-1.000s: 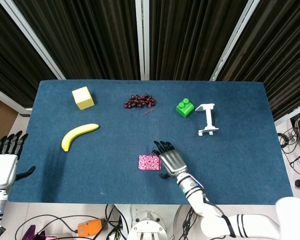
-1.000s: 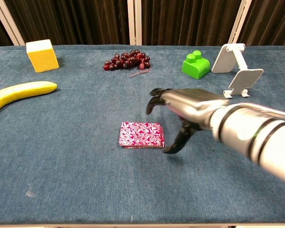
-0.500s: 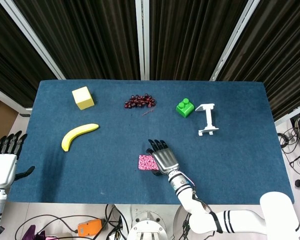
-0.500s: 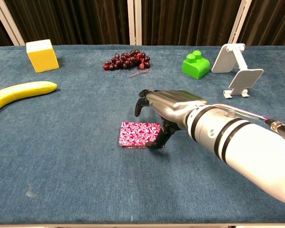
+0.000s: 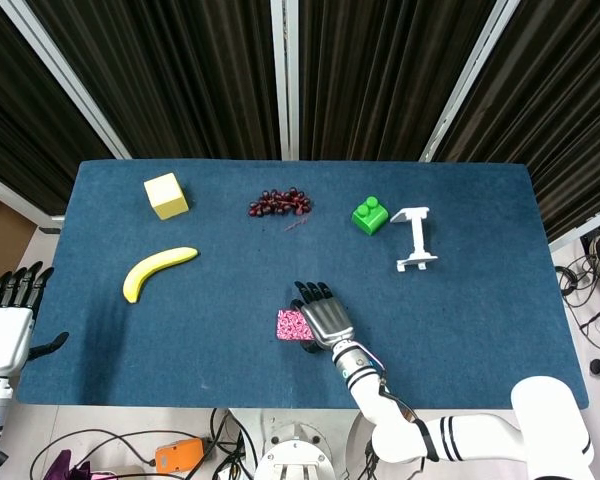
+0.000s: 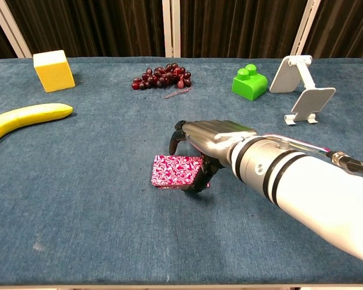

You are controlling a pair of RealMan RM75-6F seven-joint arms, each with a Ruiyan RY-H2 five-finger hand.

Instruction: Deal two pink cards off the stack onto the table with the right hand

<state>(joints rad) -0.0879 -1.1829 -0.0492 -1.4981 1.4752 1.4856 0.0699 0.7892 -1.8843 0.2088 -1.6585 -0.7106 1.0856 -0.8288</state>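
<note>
The pink patterned card stack [image 5: 290,326] [image 6: 171,171] lies flat on the blue table near its front edge. My right hand [image 5: 326,318] [image 6: 210,140] hovers over the stack's right part, covering it in the head view. Its fingers curve down past the far edge without touching the cards. The thumb touches the stack's near right corner. No card is lifted. My left hand [image 5: 10,322] stays off the table's left edge, fingers spread, holding nothing.
A banana [image 5: 158,272] [image 6: 24,118] and a yellow cube [image 5: 166,195] [image 6: 53,70] lie to the left. Grapes [image 5: 278,203] [image 6: 160,76] sit at the back middle, a green block [image 5: 370,215] [image 6: 249,83] and a white stand [image 5: 413,238] [image 6: 302,87] at the back right.
My right hand has moved left from beside the stack to over its right part, and the thumb has come against the stack's corner. The left hand has not moved.
</note>
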